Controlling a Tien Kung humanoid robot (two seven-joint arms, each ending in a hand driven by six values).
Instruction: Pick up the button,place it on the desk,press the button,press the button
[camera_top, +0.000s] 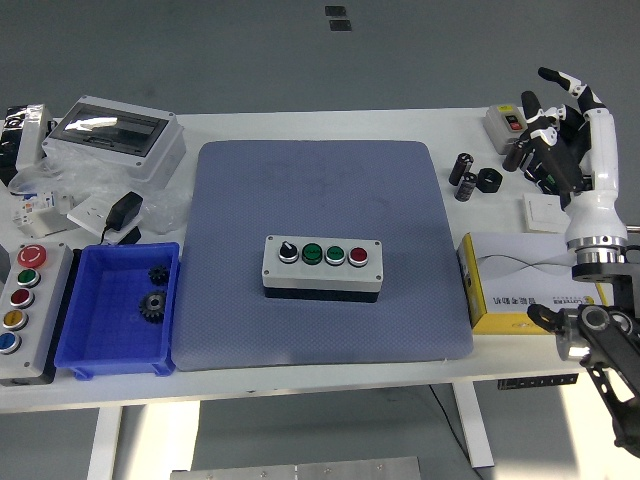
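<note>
The white table (300, 385) fills the middle of the frame, and a large blue-grey mat (320, 190) covers its centre. On the mat, just below the frame's middle, sits the grey button box (322, 266), flat and upright, with a black selector knob, two green buttons and a red button (358, 255) in a row on top. At the lower left a blue bin (95, 345) holds two dark gears; a yellow box (500, 300) lies at the right of the mat. The right hand (560, 125) is raised at the upper right of the frame, well apart from the box, fingers mostly curled and holding nothing. The left arm is out of view. With the box set down and nothing touching it, placing looks done; whether both presses are finished cannot be told from this.
</note>
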